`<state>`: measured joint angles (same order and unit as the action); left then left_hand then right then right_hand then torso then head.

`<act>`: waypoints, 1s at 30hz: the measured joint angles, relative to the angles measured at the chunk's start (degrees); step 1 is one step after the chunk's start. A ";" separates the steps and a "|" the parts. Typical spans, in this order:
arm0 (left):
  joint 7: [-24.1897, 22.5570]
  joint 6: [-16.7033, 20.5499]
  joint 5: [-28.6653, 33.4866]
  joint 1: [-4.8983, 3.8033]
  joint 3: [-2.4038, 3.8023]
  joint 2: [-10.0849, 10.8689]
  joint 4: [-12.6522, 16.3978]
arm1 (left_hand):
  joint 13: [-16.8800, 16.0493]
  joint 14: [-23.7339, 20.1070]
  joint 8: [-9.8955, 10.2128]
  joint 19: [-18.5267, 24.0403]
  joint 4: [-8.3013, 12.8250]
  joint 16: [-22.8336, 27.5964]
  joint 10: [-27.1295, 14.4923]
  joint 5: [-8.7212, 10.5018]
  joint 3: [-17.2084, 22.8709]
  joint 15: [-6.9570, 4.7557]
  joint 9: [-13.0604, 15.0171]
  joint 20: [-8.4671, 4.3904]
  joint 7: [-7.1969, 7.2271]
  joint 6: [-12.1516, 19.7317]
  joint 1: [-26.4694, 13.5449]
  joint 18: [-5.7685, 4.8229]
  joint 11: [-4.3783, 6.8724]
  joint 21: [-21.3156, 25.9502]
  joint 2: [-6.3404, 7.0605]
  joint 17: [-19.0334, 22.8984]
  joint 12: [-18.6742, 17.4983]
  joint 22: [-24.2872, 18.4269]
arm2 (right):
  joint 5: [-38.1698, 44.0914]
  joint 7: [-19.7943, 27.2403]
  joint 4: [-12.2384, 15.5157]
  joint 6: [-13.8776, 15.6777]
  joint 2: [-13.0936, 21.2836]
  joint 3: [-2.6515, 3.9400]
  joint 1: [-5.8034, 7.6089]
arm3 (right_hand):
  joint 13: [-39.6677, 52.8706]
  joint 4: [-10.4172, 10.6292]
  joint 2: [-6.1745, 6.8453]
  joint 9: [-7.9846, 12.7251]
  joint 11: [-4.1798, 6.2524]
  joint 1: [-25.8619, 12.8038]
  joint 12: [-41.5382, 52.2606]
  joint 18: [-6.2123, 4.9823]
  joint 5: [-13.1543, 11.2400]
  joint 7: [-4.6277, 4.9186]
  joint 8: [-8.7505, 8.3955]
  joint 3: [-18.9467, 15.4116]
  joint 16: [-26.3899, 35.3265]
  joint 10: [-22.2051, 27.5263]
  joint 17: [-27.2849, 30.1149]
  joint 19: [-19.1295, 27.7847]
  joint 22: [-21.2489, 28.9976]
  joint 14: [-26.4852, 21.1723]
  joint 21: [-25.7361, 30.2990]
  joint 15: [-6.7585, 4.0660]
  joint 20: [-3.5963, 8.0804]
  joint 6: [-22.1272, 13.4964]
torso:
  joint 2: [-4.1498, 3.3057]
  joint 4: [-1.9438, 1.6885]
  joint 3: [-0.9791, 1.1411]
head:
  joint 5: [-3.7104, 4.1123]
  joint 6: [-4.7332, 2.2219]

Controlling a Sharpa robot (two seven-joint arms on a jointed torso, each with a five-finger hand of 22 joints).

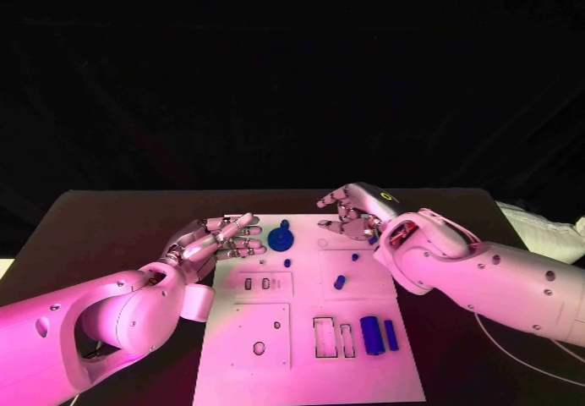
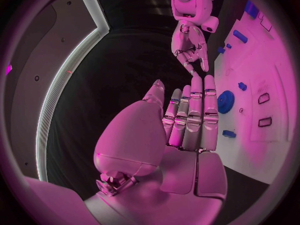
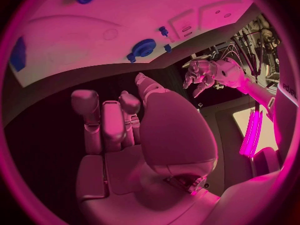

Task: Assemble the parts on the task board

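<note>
On the white task board [image 1: 305, 355], near its far edge, lies a round blue gear-like part [image 1: 281, 238], a toothed disc with a small blue part at its far edge. It sits between the two hands. Nearer the board's middle lie smaller blue parts: a short peg [image 1: 340, 282], a tiny stud [image 1: 287, 263] and another [image 1: 355, 255]. Toward the near right corner, two long blue blocks [image 1: 372, 335] lie side by side just beside empty rectangular slots [image 1: 325, 337].

These pieces look like hard moulded plastic: light, stiff, smooth enough to slip from metal fingertips. The disc is probably best pinched across its rim; the long blocks across their narrow sides. The small pegs would roll if nudged.

The board is a flat, matte, rigid plate pierced with oval and rectangular recesses, resting on the black counter [image 1: 110, 228].

The left hand [image 1: 222, 238] hovers at the board's far left corner, fingers stretched out and apart, holding nothing. The right hand [image 1: 353, 211] hangs over the far right corner, fingers loosely curved and apart, also empty, just short of the disc.
</note>
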<state>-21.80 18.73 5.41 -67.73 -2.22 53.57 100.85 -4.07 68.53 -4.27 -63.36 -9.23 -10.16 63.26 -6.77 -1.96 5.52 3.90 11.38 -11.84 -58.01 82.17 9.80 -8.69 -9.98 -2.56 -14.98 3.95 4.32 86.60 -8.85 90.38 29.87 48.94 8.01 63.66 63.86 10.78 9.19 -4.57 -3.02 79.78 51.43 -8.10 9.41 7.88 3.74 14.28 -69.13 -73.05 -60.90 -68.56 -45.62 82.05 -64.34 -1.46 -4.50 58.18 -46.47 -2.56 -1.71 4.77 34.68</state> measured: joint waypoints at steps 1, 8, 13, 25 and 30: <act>0.00 -0.01 0.00 0.00 0.00 0.06 -0.01 | 0.00 0.00 0.00 0.00 0.00 0.00 0.00 0.00 0.00 0.00 0.00 0.00 0.00 0.00 0.00 0.00 0.00 0.00 0.00 0.00 0.00 0.00 | -2.62 1.78 0.04 -0.21 1.53 0.09 -0.02 | -3.50 -0.40 -0.01 0.07 0.00 0.65 -5.07 -0.77 0.14 0.13 0.00 0.26 3.13 1.79 3.19 1.64 3.99 -0.89 3.02 -0.07 -0.01 -0.33 | 0.04 0.15 0.03 | -0.02 -0.01; 0.00 -0.14 0.00 0.01 -0.04 0.11 -0.29 | 0.00 0.00 0.00 0.00 0.00 0.23 0.00 0.00 0.00 0.00 0.00 0.00 0.00 0.00 0.00 0.00 0.00 0.22 0.00 0.00 0.00 0.00 | -13.66 10.25 -0.34 -3.03 7.37 0.31 -0.98 | -5.34 -2.86 0.55 0.25 0.61 3.09 -6.12 -0.78 1.98 0.04 0.00 0.39 3.48 -0.34 1.08 -0.92 5.48 1.22 5.44 -0.39 0.33 -0.37 | 0.34 1.26 0.43 | 0.03 -0.10; 0.00 -0.29 0.00 0.05 -0.07 0.06 -0.65 | 0.00 0.00 0.00 0.00 0.00 0.23 0.00 0.00 0.00 0.00 0.00 0.00 0.00 0.00 0.00 0.00 0.00 0.22 0.00 0.01 0.00 0.01 | -15.49 13.36 -1.85 -4.43 9.14 0.34 -1.83 | 4.18 -3.76 0.55 0.25 0.64 3.08 7.36 0.67 2.69 -0.28 0.00 -0.90 -7.11 -6.04 -11.60 -7.63 -7.17 1.79 -3.19 -0.60 0.70 0.36 | 0.53 2.02 0.81 | -0.02 -0.11; 0.11 -0.82 0.00 0.31 -0.24 -0.47 -1.20 | 0.00 0.00 0.00 0.00 0.00 0.23 0.00 0.00 0.00 0.00 0.00 0.00 0.00 0.00 0.00 0.00 0.00 0.22 0.00 -0.07 0.00 0.01 | -11.05 11.58 -4.02 -6.36 9.04 0.41 -2.32 | 9.49 -3.17 0.55 0.30 0.70 2.02 14.43 2.40 2.69 -0.33 0.00 -3.59 -12.22 -7.79 -14.05 -10.57 -15.81 1.79 -9.13 -0.60 0.58 0.40 | 0.62 2.46 1.41 | -0.16 0.06; 0.18 -0.91 0.00 0.36 -0.26 -0.48 -1.36 | 0.00 0.00 0.00 0.00 0.00 0.23 0.00 0.00 0.00 0.00 0.00 0.00 0.00 0.00 0.00 0.00 0.00 0.22 0.00 -0.07 0.00 0.01 | -9.26 10.55 -5.02 -6.71 8.46 0.40 -2.67 | 10.64 -3.17 0.55 0.30 0.70 2.02 15.86 2.40 2.69 -0.34 0.00 -3.93 -13.17 -8.21 -14.05 -10.96 -17.73 1.79 -10.27 -0.60 0.60 0.40 | 0.58 2.45 1.44 | -0.20 0.19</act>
<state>-21.62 17.82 5.41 -67.37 -2.48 53.09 99.49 -4.07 68.53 -4.27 -63.36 -9.23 -9.93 63.26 -6.77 -1.96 5.52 3.90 11.37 -11.84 -58.01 82.17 9.80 -8.69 -9.76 -2.56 -15.05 3.95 4.33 77.34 1.70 85.36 23.16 57.40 8.41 60.98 74.49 7.60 9.74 -4.28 -2.32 81.81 67.29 -5.70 12.10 7.54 3.74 10.34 -82.30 -81.26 -74.95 -79.52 -63.35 83.83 -74.60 -2.06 -3.91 58.58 -45.89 -0.11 -0.26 4.56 34.88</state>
